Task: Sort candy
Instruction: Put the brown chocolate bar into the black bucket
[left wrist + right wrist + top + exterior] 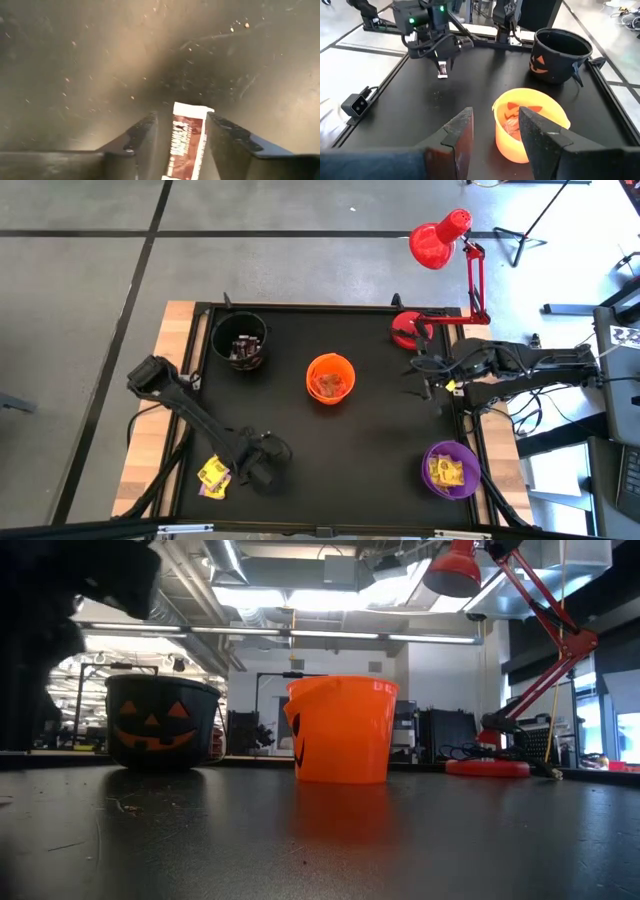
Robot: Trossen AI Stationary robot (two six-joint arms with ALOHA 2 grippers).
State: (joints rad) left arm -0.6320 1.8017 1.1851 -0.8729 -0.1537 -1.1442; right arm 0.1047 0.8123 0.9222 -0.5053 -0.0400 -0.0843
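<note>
A: What carries it all?
B: A black table (pixel 370 450) with wooden edges.
A: What stands on it?
B: An orange cup (pixel 330 378) near the middle, a black cup (pixel 239 339) at ten o'clock, a purple cup (pixel 451 469) at four o'clock, a red lamp's base (pixel 408 330) at one o'clock.
A: Anything loose?
B: Yellow-wrapped candy (pixel 213 476) at eight o'clock, on the black surface.

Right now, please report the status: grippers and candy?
Left gripper low over table, brown wrapped candy between its fingers. Right gripper open, empty, near orange plastic cup. Nothing in the way.
</note>
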